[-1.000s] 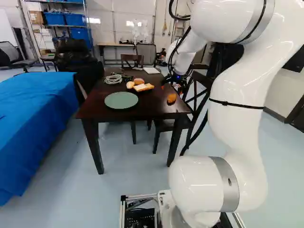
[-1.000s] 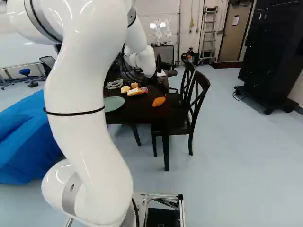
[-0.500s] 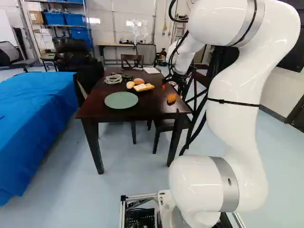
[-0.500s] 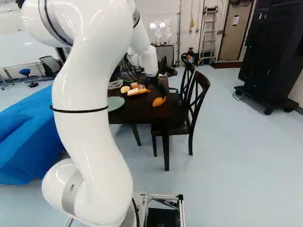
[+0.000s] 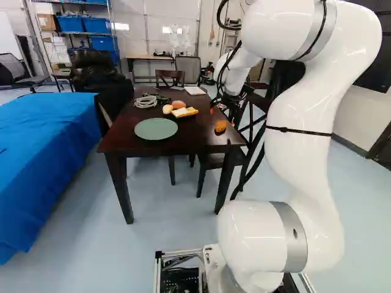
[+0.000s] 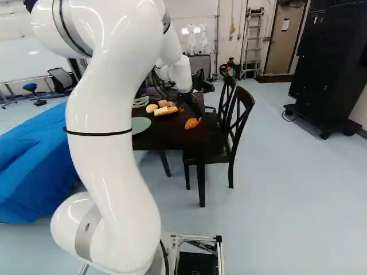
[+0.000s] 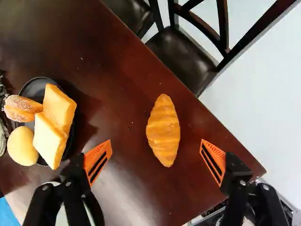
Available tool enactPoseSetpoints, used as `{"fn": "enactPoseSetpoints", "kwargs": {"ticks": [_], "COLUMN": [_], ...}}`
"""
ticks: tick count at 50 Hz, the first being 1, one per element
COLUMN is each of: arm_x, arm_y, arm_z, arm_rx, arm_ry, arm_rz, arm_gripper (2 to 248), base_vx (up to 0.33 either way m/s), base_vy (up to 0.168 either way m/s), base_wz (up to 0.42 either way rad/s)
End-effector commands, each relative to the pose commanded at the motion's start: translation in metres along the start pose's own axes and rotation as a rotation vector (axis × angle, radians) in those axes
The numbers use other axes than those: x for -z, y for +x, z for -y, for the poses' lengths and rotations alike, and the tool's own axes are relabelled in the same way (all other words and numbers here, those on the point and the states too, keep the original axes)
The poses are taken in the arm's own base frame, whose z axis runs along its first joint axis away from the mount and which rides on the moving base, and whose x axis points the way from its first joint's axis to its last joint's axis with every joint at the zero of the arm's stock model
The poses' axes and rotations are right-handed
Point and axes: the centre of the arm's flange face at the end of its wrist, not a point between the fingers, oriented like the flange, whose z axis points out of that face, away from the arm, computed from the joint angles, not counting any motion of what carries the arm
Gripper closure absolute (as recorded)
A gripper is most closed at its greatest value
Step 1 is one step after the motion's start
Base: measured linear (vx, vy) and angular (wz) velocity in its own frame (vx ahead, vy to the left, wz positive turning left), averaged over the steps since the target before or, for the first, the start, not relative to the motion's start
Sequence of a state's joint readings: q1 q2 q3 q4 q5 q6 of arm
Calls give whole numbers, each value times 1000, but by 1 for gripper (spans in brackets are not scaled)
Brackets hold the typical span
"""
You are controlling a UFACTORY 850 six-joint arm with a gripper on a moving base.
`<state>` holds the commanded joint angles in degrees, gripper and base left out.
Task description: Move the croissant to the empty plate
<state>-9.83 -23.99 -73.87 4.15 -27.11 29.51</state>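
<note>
Tool [image 5: 219,108] spread wide above desk [image 5: 192,137]. Croissant [image 7: 163,130] on desk, ahead of gap between fingers, apart from both. Bread slices [image 7: 59,109] on dark plate [image 7: 34,87] to one side of tool; green plate [image 5: 156,129] same side, partly hidden by tool in wrist view.

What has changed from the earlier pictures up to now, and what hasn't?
The arm has moved: its upper part has shifted left in the left base view and right in the right base view. In the latter, the tool has come nearer the croissant. Nothing was gripped or released. The croissant, green plate, bread slices and base stayed put.
</note>
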Motion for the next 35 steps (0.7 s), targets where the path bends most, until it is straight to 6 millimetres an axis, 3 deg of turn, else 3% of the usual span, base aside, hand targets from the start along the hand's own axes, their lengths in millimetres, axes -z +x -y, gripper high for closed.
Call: {"fn": "enactPoseSetpoints", "kwargs": {"ticks": [35], "arm_x": [-15], "arm_y": [18], "arm_z": [15], "arm_rx": [52], "arm_ry": [-49], "arm_rz": [45], "arm_gripper": [3], "base_vx": [0], "base_vy": [0], "base_wz": [0]}}
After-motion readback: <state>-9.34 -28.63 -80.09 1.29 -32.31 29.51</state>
